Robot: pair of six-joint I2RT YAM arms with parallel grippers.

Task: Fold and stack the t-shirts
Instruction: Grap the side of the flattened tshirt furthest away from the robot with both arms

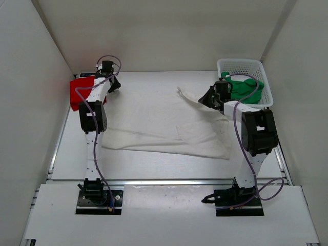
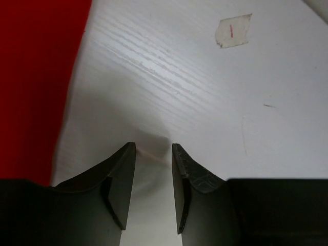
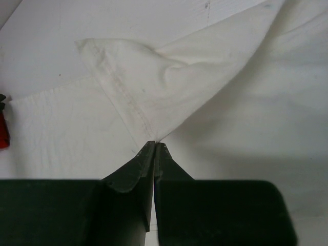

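The white t-shirt (image 1: 164,130) lies spread across the middle of the table, one part pulled up toward the back right. My right gripper (image 1: 209,98) is shut on that raised part. In the right wrist view the cloth (image 3: 154,92) rises in a hemmed fold from the closed tips of the right gripper (image 3: 155,143). The red t-shirt (image 1: 79,92) sits folded at the far left. My left gripper (image 1: 114,84) hovers just right of it, open and empty. In the left wrist view the left gripper (image 2: 154,148) is over bare table, with the red cloth (image 2: 36,87) to its left. The green t-shirt (image 1: 243,88) lies in the basket.
A white mesh basket (image 1: 241,64) stands at the back right corner, close behind my right wrist. White walls enclose the table on three sides. A small piece of tape (image 2: 233,31) is stuck to the table beyond my left gripper.
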